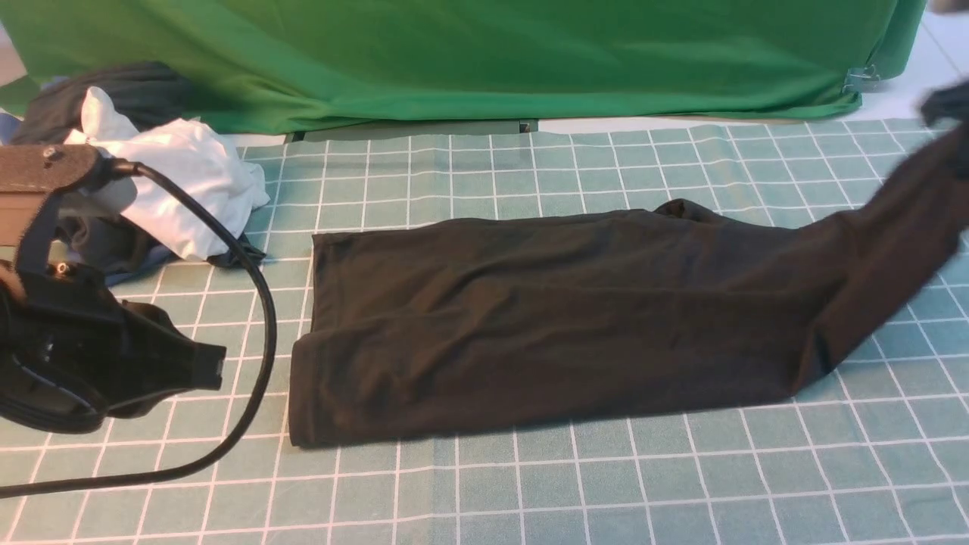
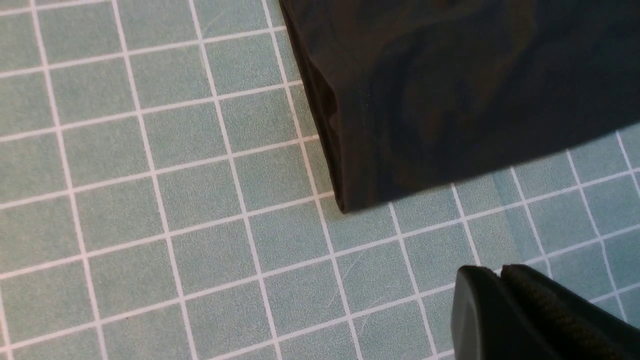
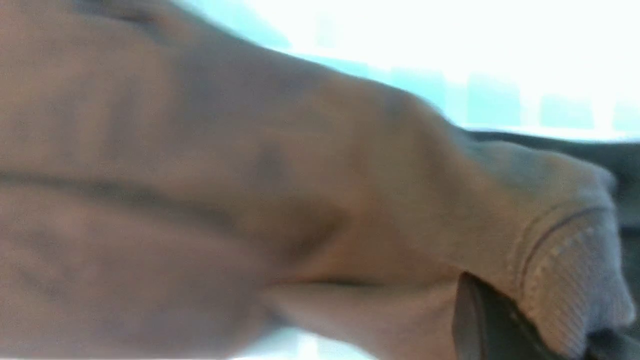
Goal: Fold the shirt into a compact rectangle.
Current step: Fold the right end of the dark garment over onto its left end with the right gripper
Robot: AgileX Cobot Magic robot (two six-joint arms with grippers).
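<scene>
1. The shirt [image 1: 545, 333] lies as a long black band on the gridded mat [image 1: 530, 484]. Its long axis runs left to right across my front view.
2. Its left end lies flat with a squared, folded edge. Its right end rises off the mat, slanting up toward the right gripper [image 1: 946, 106].
3. The cloth is plain black and softly creased. In the right wrist view I see a ribbed collar edge [image 3: 565, 270] beside one finger [image 3: 477, 320].
4. The right jaws are pinched on the shirt's raised end.
5. The left gripper [image 1: 210, 366] is over bare mat near the shirt's near left corner, jaws pressed together on nothing.
6. A white garment [image 1: 189, 174] sits at the far left, apart from the shirt.
</scene>
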